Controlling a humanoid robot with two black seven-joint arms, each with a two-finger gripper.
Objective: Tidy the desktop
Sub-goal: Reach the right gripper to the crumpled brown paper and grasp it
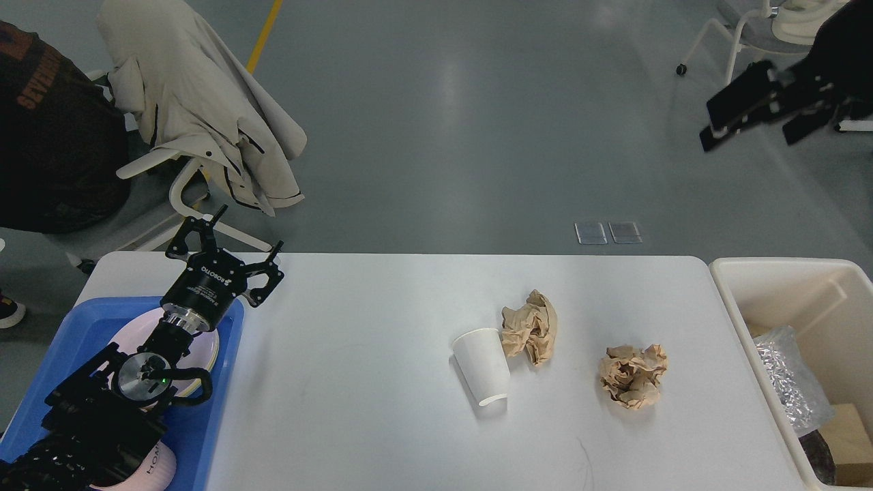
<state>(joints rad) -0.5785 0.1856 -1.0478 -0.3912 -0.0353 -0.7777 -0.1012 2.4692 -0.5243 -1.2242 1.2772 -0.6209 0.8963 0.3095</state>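
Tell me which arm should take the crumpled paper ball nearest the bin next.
Right, probably. The brown paper ball lies on the desktop close to the cream bin on the right. The right gripper is raised on that side, blurred. The left gripper, open, sits far off over the blue tray.

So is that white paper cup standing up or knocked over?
Knocked over: the white paper cup lies on its side on the white desktop, open rim facing away from the camera.

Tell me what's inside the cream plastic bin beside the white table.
In the cream plastic bin lies a crinkled silver foil bag, with brown cardboard and something dark beside it. What lies under them, and the bin's right part, is out of sight.
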